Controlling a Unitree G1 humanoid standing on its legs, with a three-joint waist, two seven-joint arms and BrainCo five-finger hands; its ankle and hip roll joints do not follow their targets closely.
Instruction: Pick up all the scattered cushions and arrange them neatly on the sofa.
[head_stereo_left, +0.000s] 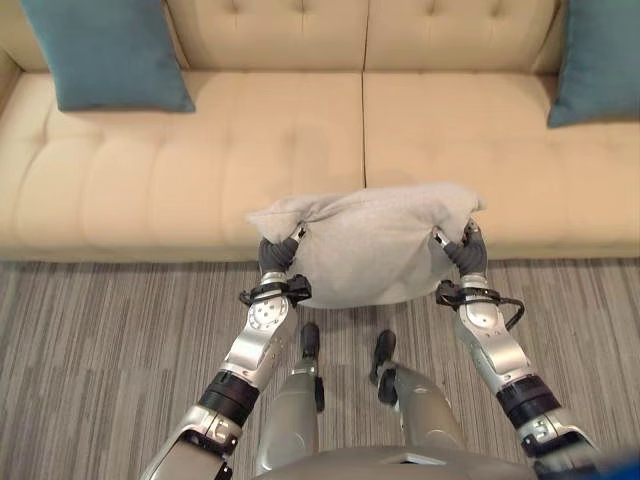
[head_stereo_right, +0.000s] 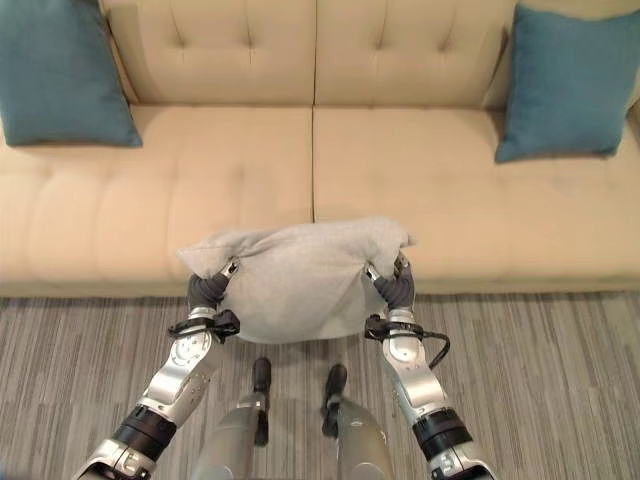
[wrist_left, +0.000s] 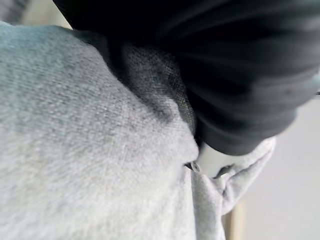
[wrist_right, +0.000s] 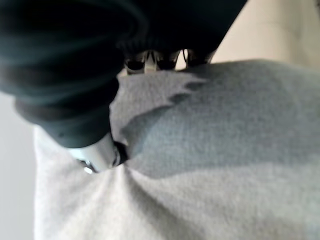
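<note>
Left eye view: soft light-grey fabric cushion (head_stereo_left: 372, 245) held off the floor at the beige tufted sofa (head_stereo_left: 200, 170) front edge, one side per hand for level carrying. Wrist views: left hand (wrist_left: 220, 100) and right hand (wrist_right: 95, 150) pinch bunched cushion fabric.

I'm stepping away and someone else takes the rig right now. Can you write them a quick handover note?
Left hand and right hand each pinch one end of the grey cushion, held up in front of the sofa at its front edge, near the middle seam. Two teal cushions, one at the left end and one at the right end, already lean on the backrest. Left: set the grey cushion on the seat and straighten it.
</note>
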